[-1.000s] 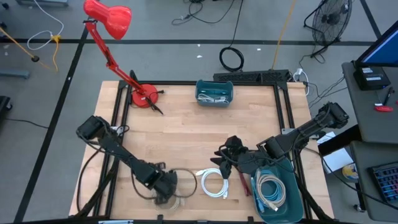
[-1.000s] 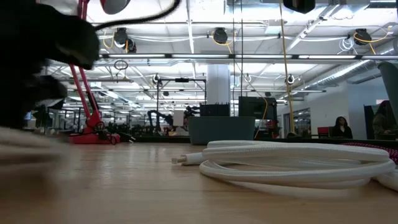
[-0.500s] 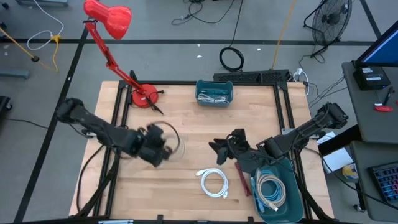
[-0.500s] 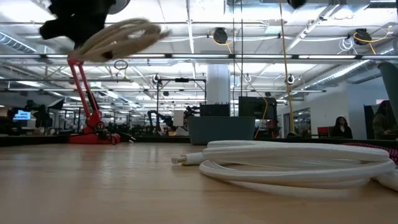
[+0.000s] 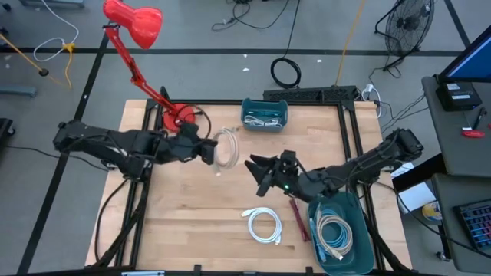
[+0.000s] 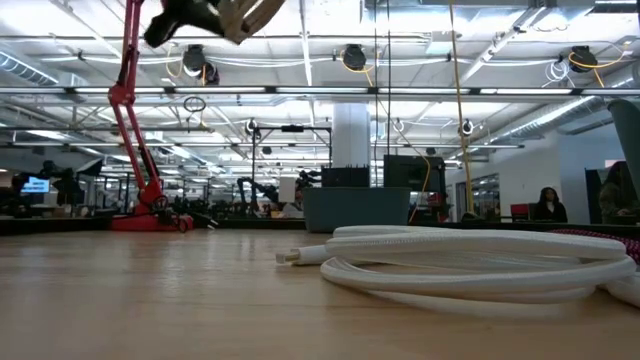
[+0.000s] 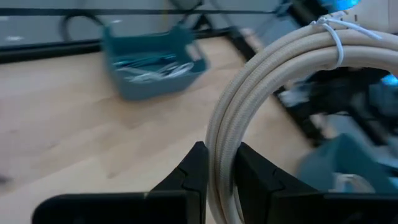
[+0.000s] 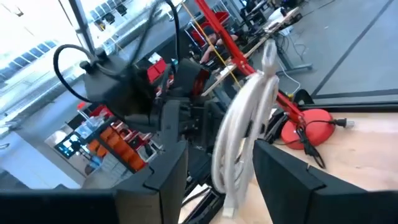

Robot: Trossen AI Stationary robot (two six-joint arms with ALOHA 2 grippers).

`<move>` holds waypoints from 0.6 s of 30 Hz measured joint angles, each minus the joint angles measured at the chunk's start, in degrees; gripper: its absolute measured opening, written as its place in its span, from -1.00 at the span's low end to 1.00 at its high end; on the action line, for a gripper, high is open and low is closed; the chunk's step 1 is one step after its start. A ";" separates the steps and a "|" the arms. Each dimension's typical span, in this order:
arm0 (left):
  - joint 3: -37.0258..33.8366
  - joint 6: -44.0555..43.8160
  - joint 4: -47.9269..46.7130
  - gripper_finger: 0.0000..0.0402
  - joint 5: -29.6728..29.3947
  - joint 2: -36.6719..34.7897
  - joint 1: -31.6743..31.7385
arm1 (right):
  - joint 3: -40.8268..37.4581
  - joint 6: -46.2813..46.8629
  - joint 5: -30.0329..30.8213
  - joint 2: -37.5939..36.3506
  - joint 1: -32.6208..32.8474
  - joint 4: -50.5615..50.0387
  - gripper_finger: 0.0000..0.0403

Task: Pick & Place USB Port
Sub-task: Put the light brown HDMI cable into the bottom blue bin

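Observation:
A beige coiled USB cable, bound with a white tie, hangs in the air over the table's middle, held by my left gripper. The low view shows gripper and coil high above the table. My right gripper is open and points at the coil from the table's right, a short way off. In its wrist view the coil shows beyond its spread fingers. A white cable coil lies flat on the table near the front edge. My left gripper pinches the beige coil's bundled strands between its two fingers, which lie across the strands. It reaches in level from the table's left. The coil is lifted clear and stands upright, its loop extending past the fingertips.
A teal bin with cables stands at the far edge. A second teal bin with coiled cables sits at the near right under my right arm. A red stick lies beside it. A red desk lamp's base stands far left.
My left gripper has risen from the table's near edge with the beige coil, carrying it toward the far edge, so that the coil is lifted clear. My right gripper has moved left and toward the far edge, closer to the coil.

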 joint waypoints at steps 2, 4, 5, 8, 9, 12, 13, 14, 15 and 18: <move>0.00 1.42 3.25 -0.74 1.72 0.02 0.58 | 0.00 0.48 -1.16 0.47 -0.90 0.54 -0.15; 0.02 1.76 3.67 -0.74 2.48 -0.04 0.87 | -0.06 0.65 -1.30 0.68 -1.18 0.35 -0.15; 0.02 1.90 3.55 -0.74 2.56 -0.02 0.94 | -0.07 0.66 -1.70 0.68 -1.27 0.35 -0.15; 0.02 2.92 3.13 -0.74 2.53 0.02 1.17 | -0.04 0.82 -3.09 0.50 -2.05 0.69 -0.15; 0.02 3.06 3.20 -0.74 2.49 0.02 1.18 | -0.07 0.94 -3.87 0.50 -2.39 0.75 -0.15; 0.02 3.45 3.45 -0.74 2.34 0.00 1.16 | -0.07 1.18 -6.47 0.56 -3.52 1.41 -0.15; 0.02 3.89 3.84 -0.74 2.31 0.00 1.16 | -0.07 1.93 -8.00 0.56 -3.93 1.79 -0.14; 0.02 4.53 4.37 -0.74 2.32 0.00 1.15 | -0.07 3.14 -9.48 0.54 -4.39 1.81 -0.13; 0.02 5.04 4.97 -0.74 2.28 0.00 1.14 | -0.07 4.40 -10.95 0.54 -4.82 1.82 -0.11; 0.04 5.68 5.21 -0.74 1.99 0.00 1.25 | -0.07 6.19 -13.20 0.56 -5.79 1.72 -0.04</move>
